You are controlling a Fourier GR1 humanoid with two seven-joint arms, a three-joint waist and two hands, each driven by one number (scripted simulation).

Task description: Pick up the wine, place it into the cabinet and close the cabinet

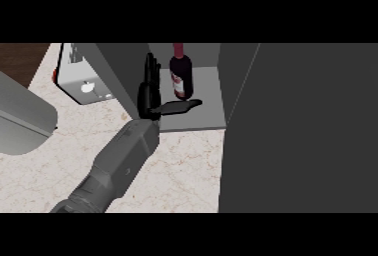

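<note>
Standing upright at upper centre of the frame: wine bottle [181, 75], dark with red neck, inside the open cabinet [199, 117]. Left hand [153, 85], fingers straight and close together, thumb out beneath the bottle's base, just beside it. Cabinet door [303, 130] fills the right. Toaster [85, 82], upper left, on marble counter [184, 165].

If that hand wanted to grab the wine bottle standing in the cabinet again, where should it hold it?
Probably round the wide body, at the label. The wine bottle stands upright in the open cabinet, its near side facing out, so the left hand would best come from the front-left, where it already is; the neck is narrow and higher up.
</note>
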